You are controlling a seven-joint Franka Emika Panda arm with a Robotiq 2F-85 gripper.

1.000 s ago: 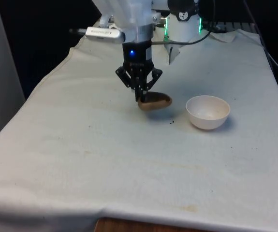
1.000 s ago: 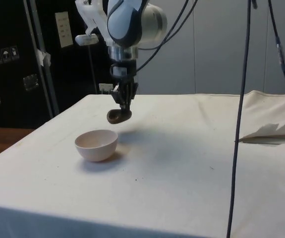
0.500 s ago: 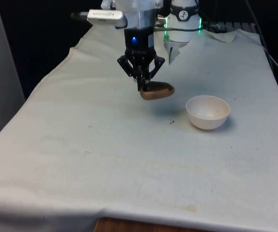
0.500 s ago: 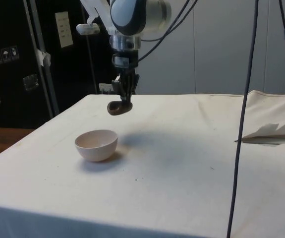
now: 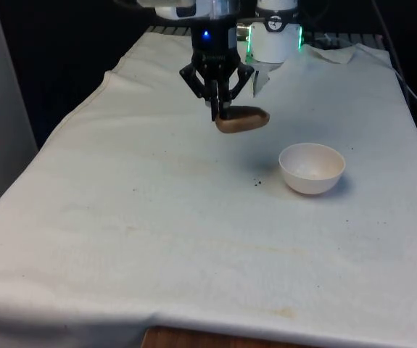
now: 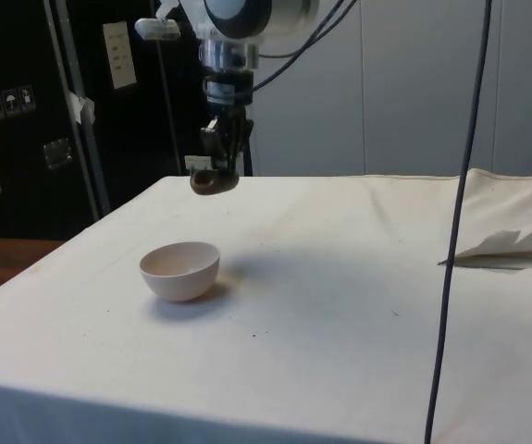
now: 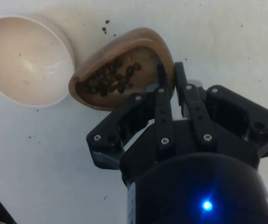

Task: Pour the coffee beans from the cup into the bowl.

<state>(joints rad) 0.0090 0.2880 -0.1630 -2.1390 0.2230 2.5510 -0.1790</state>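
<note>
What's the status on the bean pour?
Gripper shut on brown wooden cup, held above table. Coffee beans in cup. White round bowl empty, off to one side. Nothing between.

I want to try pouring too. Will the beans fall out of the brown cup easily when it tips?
Probably yes. The cup is shallow and wide, held at its rim by the gripper, and the coffee beans lie loose, so they should slide out quickly. Some may miss the small bowl.

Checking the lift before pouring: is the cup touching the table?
Apart. The side view shows the cup hanging from the tool, well above the table, higher than the bowl.
</note>
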